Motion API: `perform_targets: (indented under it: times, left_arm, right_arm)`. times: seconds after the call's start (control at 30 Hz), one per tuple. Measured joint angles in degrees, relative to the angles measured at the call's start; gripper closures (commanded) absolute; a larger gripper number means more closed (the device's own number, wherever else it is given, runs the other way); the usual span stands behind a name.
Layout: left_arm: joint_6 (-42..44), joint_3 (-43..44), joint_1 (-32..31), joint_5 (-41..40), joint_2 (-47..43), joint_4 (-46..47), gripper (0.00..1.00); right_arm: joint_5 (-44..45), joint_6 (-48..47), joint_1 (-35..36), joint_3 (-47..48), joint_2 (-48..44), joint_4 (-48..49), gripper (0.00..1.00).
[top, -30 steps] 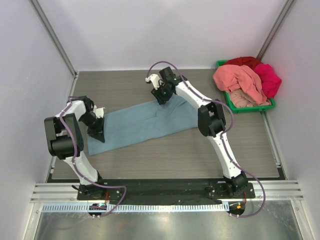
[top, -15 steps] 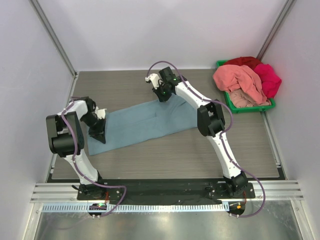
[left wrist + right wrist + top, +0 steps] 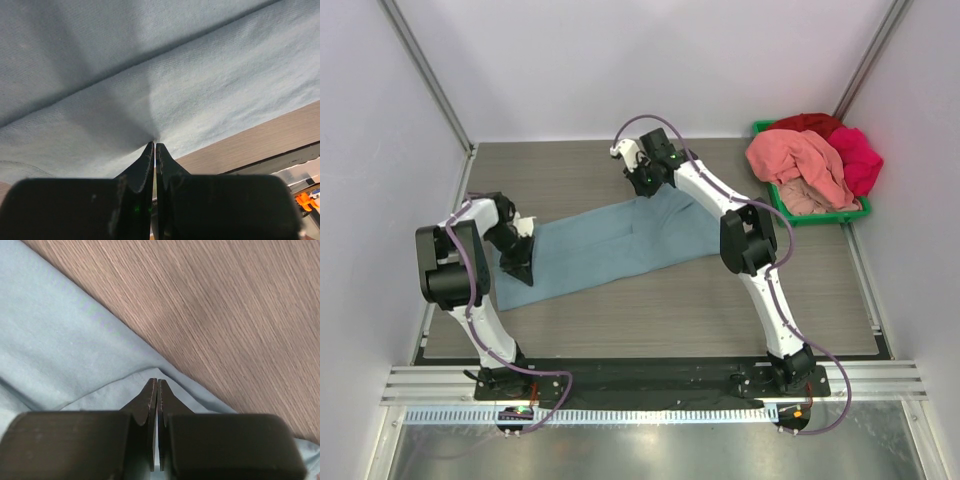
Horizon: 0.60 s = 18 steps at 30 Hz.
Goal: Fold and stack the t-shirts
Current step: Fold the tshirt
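**Left grasp set, fold to come**

Left gripper (image 3: 516, 260) is at the left end of the blue tee (image 3: 610, 245). Its fingers (image 3: 145, 161) are pressed together, with a pucker of cloth nipped at the tips. The blue tee lies on the table (image 3: 650, 310) as a long flat strip, slanting from near-left to far-right. Right gripper (image 3: 645, 184) is near the middle of the blue tee's far edge, fingers (image 3: 148, 396) closed just above the cloth. Well right of the blue tee, the bin (image 3: 809, 217) holds pink tee (image 3: 798, 158), magenta tee (image 3: 860, 160) and red tee (image 3: 806, 123) in an unfolded heap.

Step, as I read it: only the left end is pinched and the fold is not yet made. The fold probably calls for lifting both ends evenly and carrying one over the other without slack or slip.
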Motion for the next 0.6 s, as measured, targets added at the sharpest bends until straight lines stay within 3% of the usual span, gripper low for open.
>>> perform_targets:
  times: [0.1, 0.13, 0.17, 0.23, 0.37, 0.6]
  left_arm:
    - [0.00, 0.22, -0.17, 0.00, 0.02, 0.00, 0.97]
    - [0.00, 0.28, -0.22, 0.00, 0.04, 0.00, 0.96]
    - [0.00, 0.28, -0.22, 0.00, 0.04, 0.00, 0.92]
    - [0.00, 0.28, -0.24, -0.04, 0.02, 0.00, 0.87]
    - [-0.09, 0.28, -0.33, -0.31, 0.04, 0.00, 0.77]
    - [-0.20, 0.28, -0.55, -0.98, 0.04, 0.00, 0.76]
  right_arm:
    - [-0.59, 0.04, 0.04, 0.00, -0.04, 0.52, 0.90]
    - [-0.61, 0.11, 0.09, 0.00, -0.04, 0.50, 0.82]
    - [-0.59, 0.26, 0.13, 0.00, -0.04, 0.52, 0.67]
    - [-0.50, 0.44, 0.33, 0.00, -0.04, 0.70, 0.60]
    - [-0.31, 0.33, 0.72, 0.00, -0.04, 0.83, 0.58]
    - [0.17, 0.31, 0.81, 0.00, -0.04, 0.85, 0.58]
